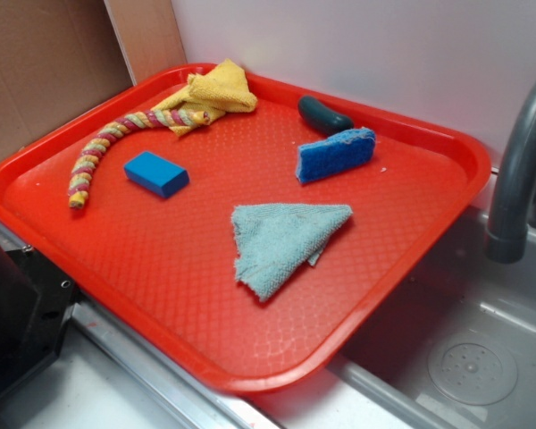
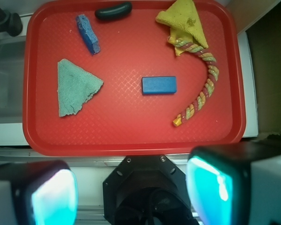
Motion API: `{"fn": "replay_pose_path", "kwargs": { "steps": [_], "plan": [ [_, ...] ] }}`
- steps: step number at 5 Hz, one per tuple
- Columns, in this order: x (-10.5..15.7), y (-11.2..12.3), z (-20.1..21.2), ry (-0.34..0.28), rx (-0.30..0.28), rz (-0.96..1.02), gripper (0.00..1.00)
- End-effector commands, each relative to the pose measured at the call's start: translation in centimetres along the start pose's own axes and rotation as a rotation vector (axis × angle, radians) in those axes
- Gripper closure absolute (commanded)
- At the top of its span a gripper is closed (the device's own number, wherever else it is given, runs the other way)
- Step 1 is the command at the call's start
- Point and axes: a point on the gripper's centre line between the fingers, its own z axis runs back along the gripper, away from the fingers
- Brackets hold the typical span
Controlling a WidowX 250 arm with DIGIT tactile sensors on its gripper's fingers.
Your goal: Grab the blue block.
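The blue block (image 1: 156,172) (image 2: 159,85) is a small smooth solid-blue brick lying flat on the red tray (image 1: 170,268) (image 2: 126,136), left of centre in the exterior view. In the wrist view my gripper (image 2: 131,192) hangs high above the tray's near edge, well clear of the block. Its two cyan-padded fingers (image 2: 54,199) stand wide apart and hold nothing. The exterior view does not show the gripper.
A rough blue sponge (image 1: 336,154) (image 2: 87,33), a dark green object (image 1: 323,114) (image 2: 113,10), a light blue-grey cloth (image 1: 281,239) (image 2: 76,87), a yellow cloth (image 1: 216,92) (image 2: 183,21) and a striped rope (image 1: 116,143) (image 2: 203,89) share the tray. A grey faucet (image 1: 518,179) and sink stand to the right.
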Motion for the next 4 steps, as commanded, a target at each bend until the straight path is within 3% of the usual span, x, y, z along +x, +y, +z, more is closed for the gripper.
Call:
{"fn": "replay_pose_path", "kwargs": {
  "steps": [1,2,3,4],
  "plan": [
    [0.0,0.0,0.0,0.000,0.000,0.000,0.00],
    [4.0,3.2,-4.3,-0.046,0.010,0.248,0.00],
    [6.3,4.9,-6.7,-0.118,0.137,0.485,0.00],
    [6.5,6.4,-10.0,-0.092,0.191,0.729,0.00]
  ]
}}
